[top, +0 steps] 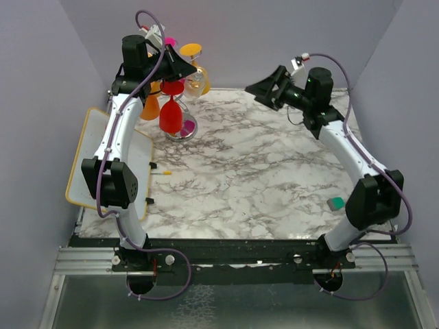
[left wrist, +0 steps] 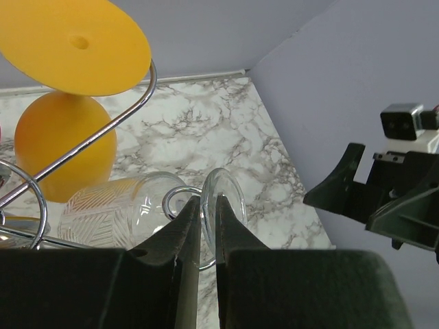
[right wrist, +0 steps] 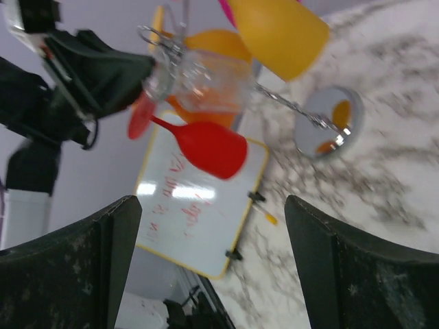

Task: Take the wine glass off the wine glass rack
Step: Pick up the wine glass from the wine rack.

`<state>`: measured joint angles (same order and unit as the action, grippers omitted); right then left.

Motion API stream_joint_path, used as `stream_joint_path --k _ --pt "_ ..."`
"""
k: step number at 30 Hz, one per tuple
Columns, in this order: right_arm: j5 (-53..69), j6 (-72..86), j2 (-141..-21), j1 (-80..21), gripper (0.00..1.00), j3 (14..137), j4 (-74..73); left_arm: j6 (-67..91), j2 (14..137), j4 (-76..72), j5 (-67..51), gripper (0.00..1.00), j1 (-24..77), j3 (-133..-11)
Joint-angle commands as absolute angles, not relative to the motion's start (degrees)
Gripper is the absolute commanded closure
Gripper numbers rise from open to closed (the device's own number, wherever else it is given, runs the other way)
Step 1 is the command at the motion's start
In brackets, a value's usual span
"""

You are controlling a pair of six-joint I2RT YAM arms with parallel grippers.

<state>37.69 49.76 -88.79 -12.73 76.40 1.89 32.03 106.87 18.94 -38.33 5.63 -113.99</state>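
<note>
**Draw the clear glass out along its wire arm**

The left gripper (left wrist: 208, 205) has its jaws clenched on the thin foot of the clear wine glass (left wrist: 116, 212). The glass hangs on a curled arm of the wine glass rack (left wrist: 103, 128). The right gripper (top: 259, 89) hovers well apart, jaws released. I would pull slowly along the wire to its open end, so the stem does not catch and the orange glass (left wrist: 65, 147) is not knocked.

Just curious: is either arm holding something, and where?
The left gripper pinches the clear wine glass by its round foot; the right gripper holds nothing.
</note>
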Motion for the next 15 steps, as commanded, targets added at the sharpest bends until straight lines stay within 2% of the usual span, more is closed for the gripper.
stream_joint_path --k 1,9,15 --pt "34.8 57.5 -100.9 -18.7 0.12 91.8 11.3 30.1 108.1 20.5 -37.8 1.00 4.9 -114.9" --pt "34.8 62.5 -117.7 -24.7 0.19 113.5 12.0 30.7 108.3 19.5 -37.2 1.00 4.9 -113.9" --pt "34.8 64.4 -121.7 -25.7 0.26 115.9 12.4 31.5 108.2 18.2 -37.7 1.00 4.9 -112.6"
